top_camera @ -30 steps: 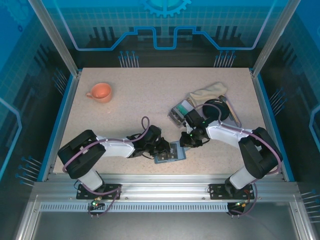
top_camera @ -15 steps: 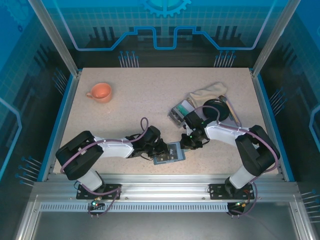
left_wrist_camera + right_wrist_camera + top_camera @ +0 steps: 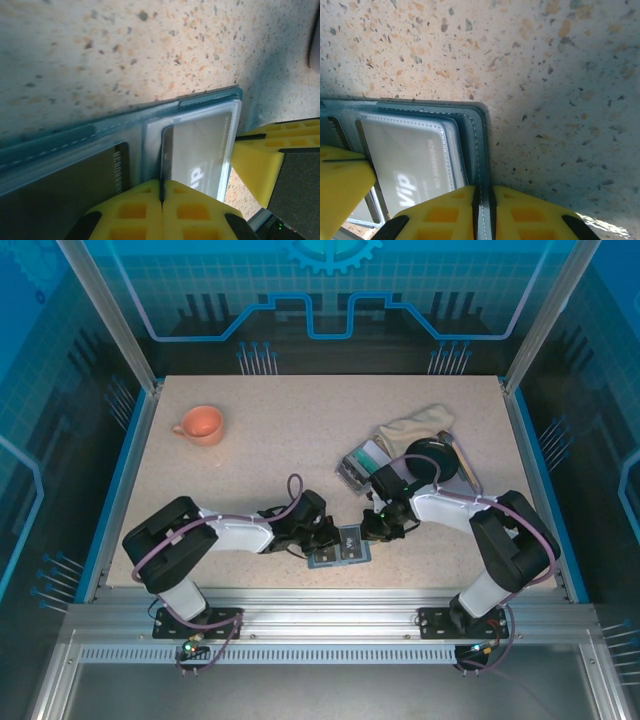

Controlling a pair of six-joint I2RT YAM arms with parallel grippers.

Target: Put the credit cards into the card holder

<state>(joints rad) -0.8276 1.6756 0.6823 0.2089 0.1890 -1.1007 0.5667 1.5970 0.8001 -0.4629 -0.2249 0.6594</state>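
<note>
The card holder (image 3: pixel 345 548) lies open near the desk's (image 3: pixel 270 460) 6 o'clock edge. The left claw (image 3: pixel 161 187) pinches shut on 1 credit card (image 3: pixel 200 145), which points toward 3 o'clock. The right claw (image 3: pixel 483 192) straddles the holder's far hem.

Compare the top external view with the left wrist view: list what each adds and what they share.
Top external adds the orange cup, clear box, cloth and both arms. Left wrist adds detail: the grey card in the clear window pocket and the left gripper pinched on a thin edge. Both show the card holder open on the speckled table.
</note>
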